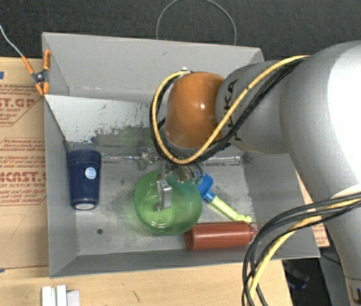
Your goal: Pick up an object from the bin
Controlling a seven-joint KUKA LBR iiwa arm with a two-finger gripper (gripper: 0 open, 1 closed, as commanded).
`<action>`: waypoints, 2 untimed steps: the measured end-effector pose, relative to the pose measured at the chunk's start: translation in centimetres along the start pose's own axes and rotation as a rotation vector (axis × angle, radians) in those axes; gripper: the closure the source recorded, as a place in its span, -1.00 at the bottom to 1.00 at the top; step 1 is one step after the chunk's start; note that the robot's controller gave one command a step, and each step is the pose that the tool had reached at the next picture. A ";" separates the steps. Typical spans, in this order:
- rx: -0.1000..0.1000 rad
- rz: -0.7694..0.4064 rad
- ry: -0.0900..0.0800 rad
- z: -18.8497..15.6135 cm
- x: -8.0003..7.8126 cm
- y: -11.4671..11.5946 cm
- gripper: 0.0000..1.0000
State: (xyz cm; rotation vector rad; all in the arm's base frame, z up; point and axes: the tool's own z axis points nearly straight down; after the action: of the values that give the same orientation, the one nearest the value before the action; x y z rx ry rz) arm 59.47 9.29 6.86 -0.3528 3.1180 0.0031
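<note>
gripper point(164, 195): poised over the bowl; open or closed cannot be told
green translucent bowl point(170, 214): directly beneath, mid bin point(59, 222), toward the view's lower wall; round, no long axis
red-brown cylinder point(221, 236): just beside, right

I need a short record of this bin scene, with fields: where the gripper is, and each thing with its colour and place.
bin: grey metal bin
gripper: gripper over the green bowl, mid bin
green bowl: translucent, round, centre, toward the near wall
dark blue cylinder: white label, lying by the left wall
red-brown cylinder: lying at the near right
blue and yellow stick: right of the green bowl, above the red-brown cylinder
</note>
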 end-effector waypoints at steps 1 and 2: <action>-0.001 0.448 0.002 -0.4 1.7 0.3 1.00; -0.001 0.447 0.002 -0.4 1.7 0.3 1.00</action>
State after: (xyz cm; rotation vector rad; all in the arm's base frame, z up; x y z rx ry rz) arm 57.78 9.16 7.25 0.3468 3.1212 0.0051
